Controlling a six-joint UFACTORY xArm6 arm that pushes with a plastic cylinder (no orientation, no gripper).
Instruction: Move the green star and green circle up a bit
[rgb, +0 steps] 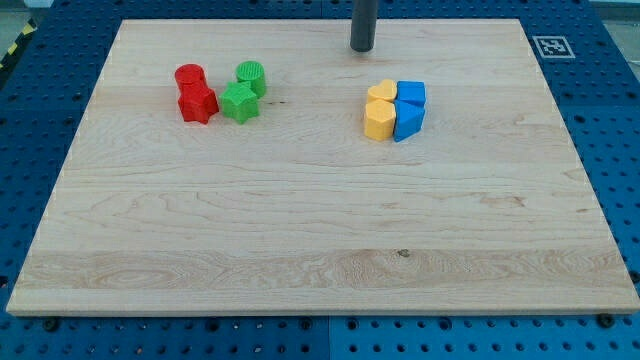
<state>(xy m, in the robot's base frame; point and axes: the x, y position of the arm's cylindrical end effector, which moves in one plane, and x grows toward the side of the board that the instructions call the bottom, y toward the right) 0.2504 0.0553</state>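
The green star (239, 102) lies at the upper left of the wooden board (320, 220). The green circle (252, 77) sits just above it to the right, touching it. My tip (362, 47) is near the view's top, well to the right of both green blocks and above the yellow and blue cluster. It touches no block.
A red circle (190, 77) and a red star (197, 103) sit against the green star's left side. A yellow heart (381, 92), a yellow hexagon (378, 120) and two blue blocks (409, 108) are clustered at the centre right. A marker tag (549, 46) lies off the board's top right corner.
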